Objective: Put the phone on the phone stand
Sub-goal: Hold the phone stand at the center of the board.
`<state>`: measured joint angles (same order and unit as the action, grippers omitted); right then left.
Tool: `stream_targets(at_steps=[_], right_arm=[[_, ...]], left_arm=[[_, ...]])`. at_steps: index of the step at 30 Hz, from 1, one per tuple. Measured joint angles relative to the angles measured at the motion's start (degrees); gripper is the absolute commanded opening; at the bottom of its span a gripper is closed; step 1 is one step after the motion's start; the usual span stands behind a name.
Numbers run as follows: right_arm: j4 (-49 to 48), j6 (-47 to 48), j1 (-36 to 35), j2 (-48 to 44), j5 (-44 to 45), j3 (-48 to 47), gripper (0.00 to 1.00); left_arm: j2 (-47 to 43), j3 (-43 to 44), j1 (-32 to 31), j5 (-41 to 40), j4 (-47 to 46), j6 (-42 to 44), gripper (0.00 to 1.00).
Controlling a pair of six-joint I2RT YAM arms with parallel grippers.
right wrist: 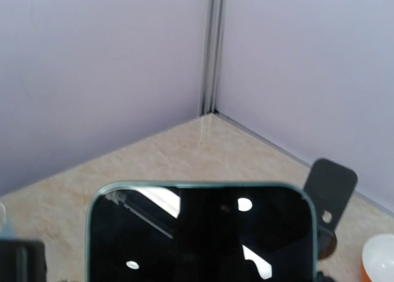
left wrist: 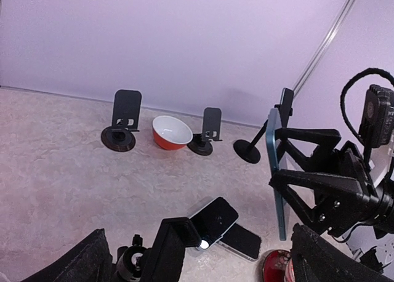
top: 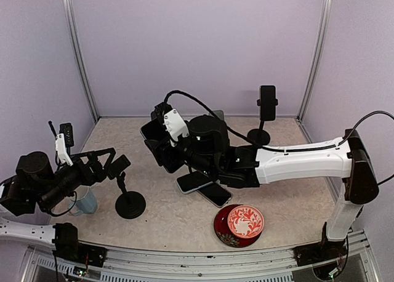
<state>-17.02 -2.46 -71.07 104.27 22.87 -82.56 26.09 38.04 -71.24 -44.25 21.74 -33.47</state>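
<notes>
My right gripper [top: 159,140] is shut on a teal-edged phone [top: 149,132], held upright above the table's middle. That phone [left wrist: 276,177] shows edge-on in the left wrist view, and its dark screen [right wrist: 200,233] fills the bottom of the right wrist view, hiding the fingers. A black phone stand [top: 130,204] stands at front left. Its plate [left wrist: 175,245] sits between the wide-open fingers of my left gripper [top: 114,165], untouched as far as I can see. The held phone is to the right of this stand.
Two more phones [top: 197,182] [top: 216,194] lie overlapping on the table. A red patterned bowl [top: 239,223] is at the front and a blue cup [top: 85,202] under the left arm. A tall stand [top: 267,103], two small stands [left wrist: 126,119] [left wrist: 210,131] and a red-and-white bowl [left wrist: 172,131] stand near the back wall.
</notes>
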Motion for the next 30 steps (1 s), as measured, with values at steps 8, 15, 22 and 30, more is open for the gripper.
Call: stream_targets(at_steps=[8, 15, 22, 30], right_arm=[[-1.9, -0.2, 0.0, -2.5, -1.3, 2.4, 0.54], [-2.8, -0.2, 0.0, 4.0, -10.4, -9.4, 0.54], [-2.0, -2.6, 0.0, 12.9, -22.6, -22.4, 0.54], [0.3, -5.8, 0.1, 16.1, -28.9, -25.2, 0.54]], left_arm=[[-0.5, -1.1, 0.0, -1.6, 5.2, -6.1, 0.99], [-5.6, -7.1, -0.4, 0.9, 3.6, -7.3, 0.99], [-5.8, -7.3, -0.4, 2.2, 5.3, -10.4, 0.91], [-6.0, -8.2, -0.4, 3.6, 6.5, -12.3, 0.80]])
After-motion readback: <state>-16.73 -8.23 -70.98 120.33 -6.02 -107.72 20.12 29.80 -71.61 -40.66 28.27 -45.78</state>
